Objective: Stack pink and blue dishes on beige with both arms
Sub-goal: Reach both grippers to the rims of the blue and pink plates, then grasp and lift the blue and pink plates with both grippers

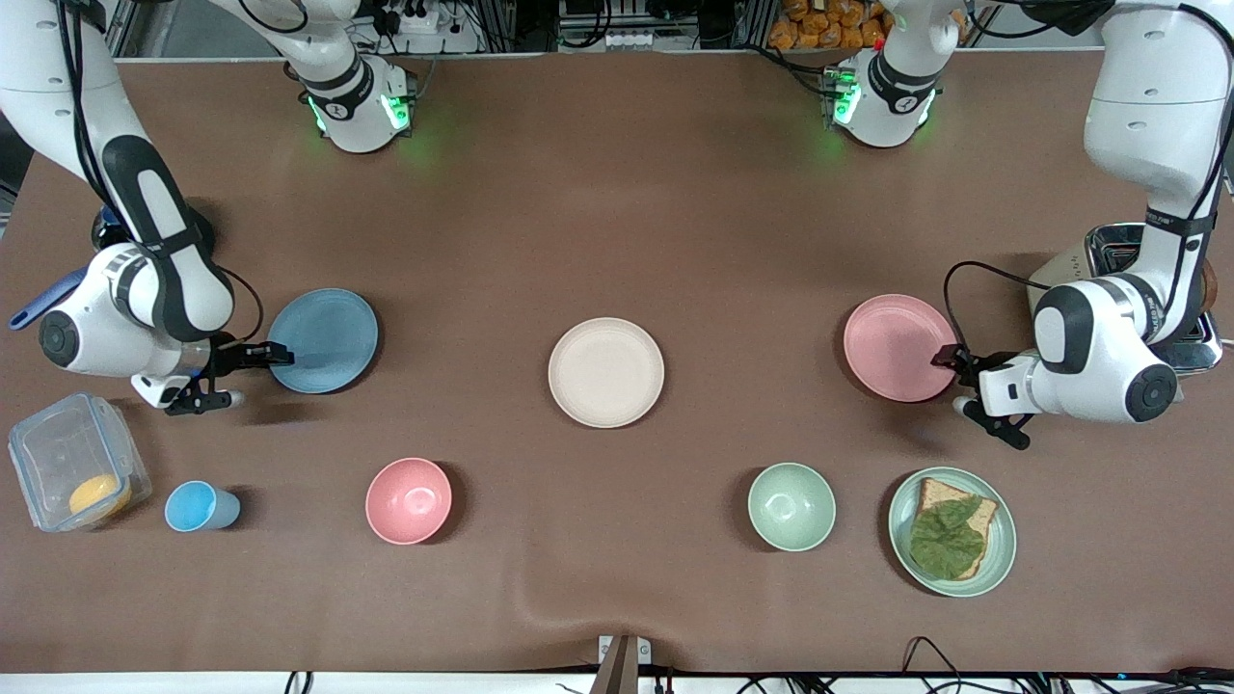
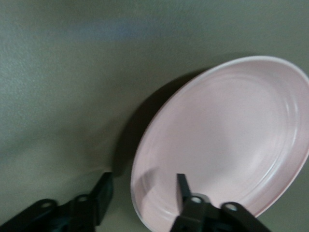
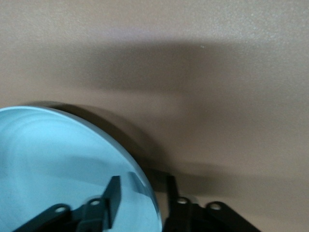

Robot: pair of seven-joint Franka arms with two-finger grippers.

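Observation:
The beige plate [image 1: 605,372] lies flat at the table's middle with nothing on it. The blue plate [image 1: 323,340] lies toward the right arm's end. My right gripper [image 1: 280,357] is at its rim, open; in the right wrist view one finger [image 3: 113,193] is over the blue plate [image 3: 58,164], the other outside the rim, my right gripper [image 3: 142,189] straddling it. The pink plate [image 1: 898,347] lies toward the left arm's end. My left gripper [image 1: 948,359] is open across its rim; in the left wrist view one finger [image 2: 183,186] is over the pink plate [image 2: 227,140].
Nearer the camera stand a clear lidded box [image 1: 77,472], a small blue cup [image 1: 198,506], a pink bowl [image 1: 409,500], a green bowl [image 1: 791,506] and a pale green plate [image 1: 998,559] with bread and a leaf. A metal appliance [image 1: 1109,246] sits by the left arm.

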